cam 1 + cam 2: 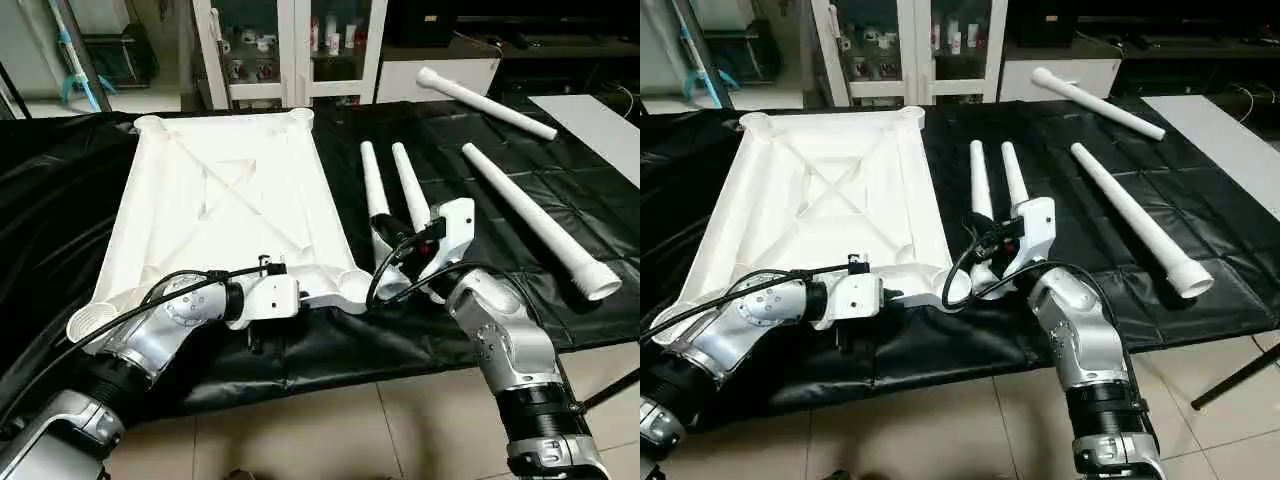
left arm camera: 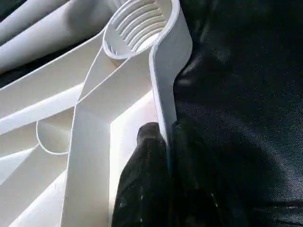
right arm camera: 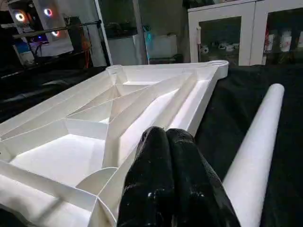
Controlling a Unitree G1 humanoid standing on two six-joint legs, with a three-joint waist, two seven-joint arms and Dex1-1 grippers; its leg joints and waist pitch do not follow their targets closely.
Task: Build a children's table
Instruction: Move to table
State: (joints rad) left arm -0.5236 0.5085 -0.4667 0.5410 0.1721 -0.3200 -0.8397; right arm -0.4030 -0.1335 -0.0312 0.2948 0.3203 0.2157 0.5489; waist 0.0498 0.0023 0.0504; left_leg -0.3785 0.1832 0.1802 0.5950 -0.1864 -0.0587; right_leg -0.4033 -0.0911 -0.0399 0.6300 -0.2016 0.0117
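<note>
Right now, near the lower left of the frame, the left gripper [image 1: 300, 298] has its jaws clamped on the thin near rim of the white plastic tabletop [image 1: 228, 190], ribbed underside up on the bench's crinkled black sheet [image 1: 520, 150]. At lower centre the right gripper [image 3: 166, 156] has jaws pressed together beside two tapered white tube legs [image 1: 392, 185]. Farther right lie two more legs [image 1: 535, 215].

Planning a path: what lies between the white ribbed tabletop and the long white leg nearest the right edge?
Two white tapered legs, side by side on black sheet, in the head view.
</note>
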